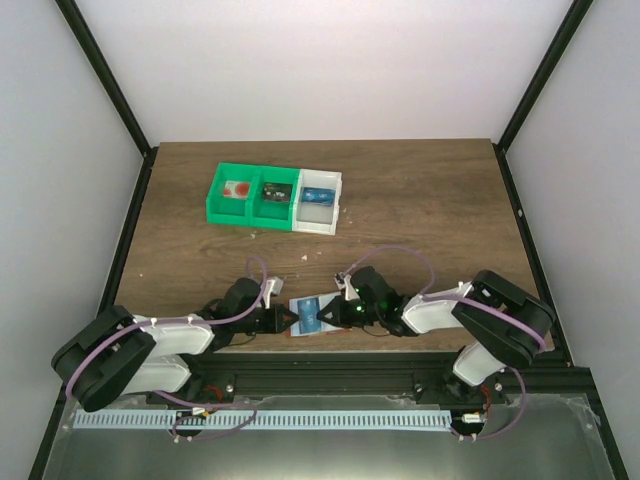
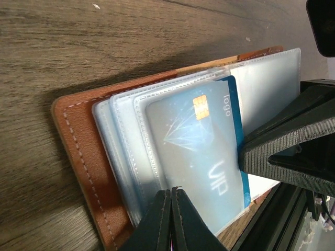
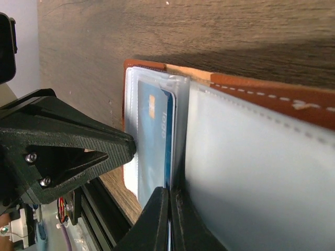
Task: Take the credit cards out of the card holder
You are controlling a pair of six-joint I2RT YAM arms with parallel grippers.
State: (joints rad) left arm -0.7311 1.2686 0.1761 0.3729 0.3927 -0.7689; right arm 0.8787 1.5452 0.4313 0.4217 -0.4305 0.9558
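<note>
The card holder (image 2: 78, 136) lies open on the wooden bench (image 2: 78, 42), its orange-brown rim at the left. In its clear pale pockets sits a blue credit card (image 2: 193, 141) with a gold chip, a diamond drawing and the words "logo" and "VIP"; its right strip is outside the pocket. The left gripper (image 2: 171, 192) has its fingers pressed together over the holder's left part. The right gripper (image 2: 245, 158) touches the card's right edge with its black tip

We read "logo" and "VIP" in pale letters on the blue card (image 2: 199, 151) from the left wrist. From the right wrist we make out only "logo" on it.
</note>
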